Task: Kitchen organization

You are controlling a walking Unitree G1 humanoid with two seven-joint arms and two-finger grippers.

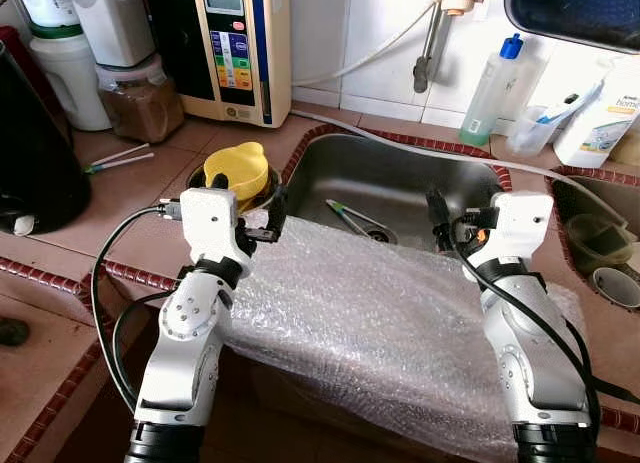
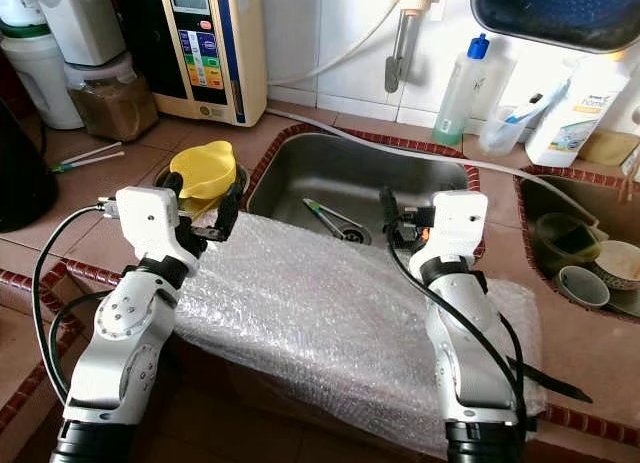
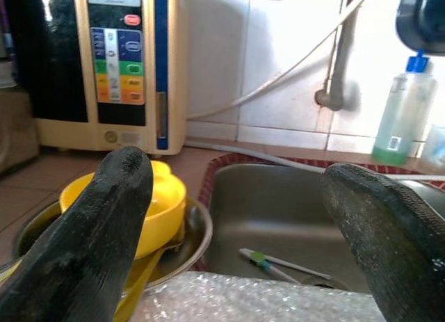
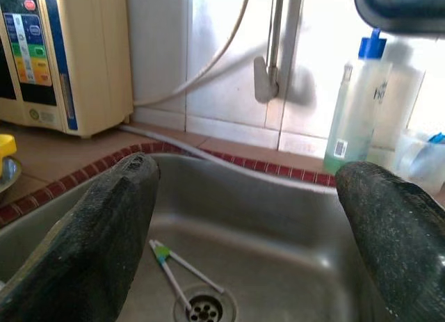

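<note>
A sheet of bubble wrap [image 1: 370,323] lies over the counter's front edge, just before the steel sink [image 1: 400,168]. My left gripper [image 1: 250,198] hovers open and empty over the sheet's far left corner, beside a yellow plastic cup [image 1: 237,168] that sits in a metal bowl [image 3: 198,231]. Over the sheet's far right side, my right gripper [image 1: 462,221] is open and empty, pointing into the sink. A green-tipped utensil [image 4: 167,263] lies by the sink drain [image 4: 205,308].
A cream water machine [image 1: 235,48] and a brown-filled jar [image 1: 140,98] stand at the back left. A black appliance [image 1: 35,153] is at far left. A blue-capped bottle [image 1: 490,88] stands behind the sink. A second basin [image 1: 575,198] at the right holds bowls [image 1: 615,283].
</note>
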